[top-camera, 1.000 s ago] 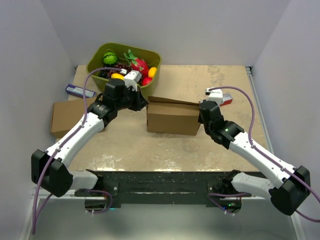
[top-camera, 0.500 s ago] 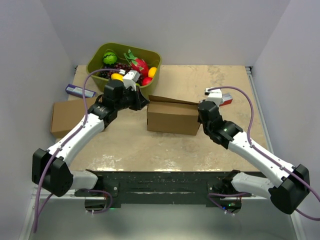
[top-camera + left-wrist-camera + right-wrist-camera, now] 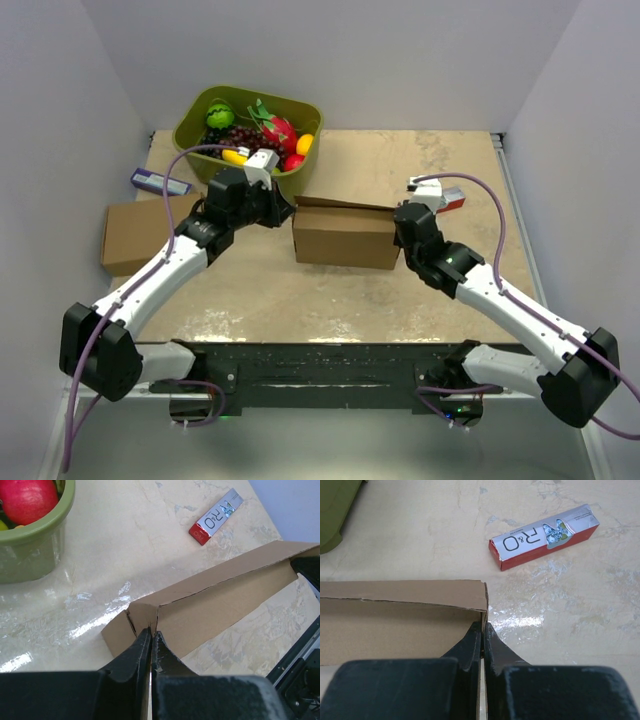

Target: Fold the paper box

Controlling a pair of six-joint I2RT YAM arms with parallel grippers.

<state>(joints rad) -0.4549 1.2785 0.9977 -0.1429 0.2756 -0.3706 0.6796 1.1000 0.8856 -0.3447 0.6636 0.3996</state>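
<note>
Since 1 second ago my left arm has swung slightly leftward. The paper box (image 3: 345, 236) has edged a touch left with it, and the right arm has followed.

The left gripper (image 3: 151, 630) is pinched tight on the box's left end wall, and the right gripper (image 3: 482, 627) is pinched on its right end wall. The box is held up above the table (image 3: 400, 290) between the 2.

A red-and-silver pack (image 3: 543, 536) reading "R&O" lies just behind the box's right end. The green tub (image 3: 195, 125) sits behind its left end, close to my left wrist. The other brown box (image 3: 135, 235) lies well to its left. In front of the box there is open tabletop.
</note>
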